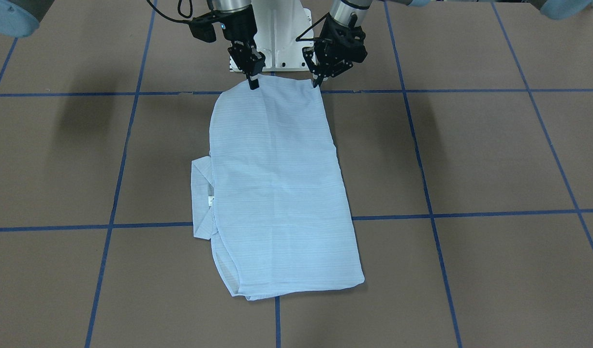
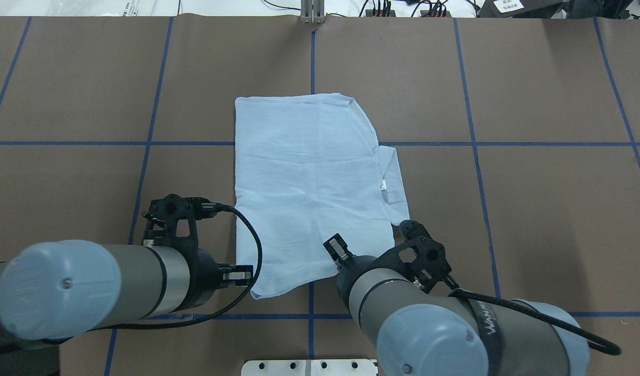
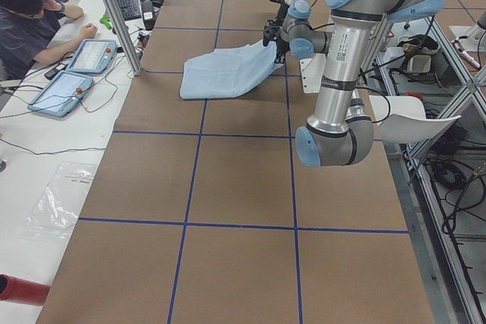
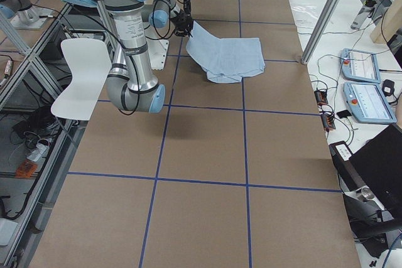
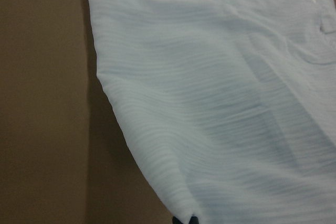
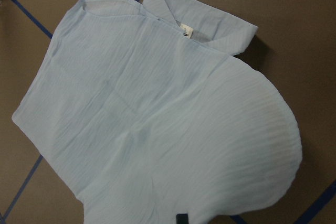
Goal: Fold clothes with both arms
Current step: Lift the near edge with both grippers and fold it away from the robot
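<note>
So the shirt [image 1: 277, 183] is lying about midway between the two ends of the bench [image 1: 470, 154], reaching from well past the middle back towards the robot's edge. It's a tidy long panel. No sleeves stick out anywhere, so I'd guess those are tucked in and the side folds are done. The collar [image 1: 202, 193] pokes out along the long edge on the robot's right, with a little tag showing.

Both arms are at the short edge nearest the robot. The left arm [image 2: 142, 282] has its jaws on one corner of that edge and the right arm [image 2: 382, 292] has its jaws on the other. Both sets of jaws look pinched closed on the cloth, with no gap I can make out from the front. In each wrist view all you get is a dark tip at the bottom with fabric running right up to it. From the side views that edge looks lifted off the bench while the rest lies flat.

My read is it's past halfway. What's left is carrying that held edge over towards the far edge to halve it, maybe once more after that. The collar sticking out could make the final stack lopsided.
</note>
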{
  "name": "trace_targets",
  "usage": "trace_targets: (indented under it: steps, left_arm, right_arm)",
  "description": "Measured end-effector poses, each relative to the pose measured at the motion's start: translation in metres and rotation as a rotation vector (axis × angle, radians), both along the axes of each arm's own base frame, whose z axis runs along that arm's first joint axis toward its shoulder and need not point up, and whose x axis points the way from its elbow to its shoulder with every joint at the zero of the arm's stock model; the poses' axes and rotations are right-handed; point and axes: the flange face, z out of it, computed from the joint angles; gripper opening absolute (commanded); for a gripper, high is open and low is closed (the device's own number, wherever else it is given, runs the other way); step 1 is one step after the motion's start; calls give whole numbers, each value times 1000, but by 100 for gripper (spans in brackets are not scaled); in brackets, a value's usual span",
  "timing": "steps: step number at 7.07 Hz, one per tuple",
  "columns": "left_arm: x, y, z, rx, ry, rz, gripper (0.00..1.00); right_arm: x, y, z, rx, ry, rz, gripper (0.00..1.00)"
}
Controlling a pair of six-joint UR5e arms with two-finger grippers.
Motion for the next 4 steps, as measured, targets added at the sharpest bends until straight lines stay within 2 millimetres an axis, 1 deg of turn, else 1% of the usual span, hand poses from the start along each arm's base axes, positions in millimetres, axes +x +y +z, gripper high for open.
trace_targets:
  steps: [1,2,3,4]
  left_arm:
    - [-22,5,-23,-10,3,14,0]
    - [-30,2,-35,-11,-2,11,0]
    - [-28,-10,-34,-3,-27,-6,0]
    - [-23,-33,-29,18,-64,-32,0]
  right_arm:
    - [14,4,-12,5,-13,-8,0]
    - [17,4,-23,22,-22,-17,0]
    - [16,-1,-29,54,-10,-24,0]
    - [17,-15,-33,89,9,-19,0]
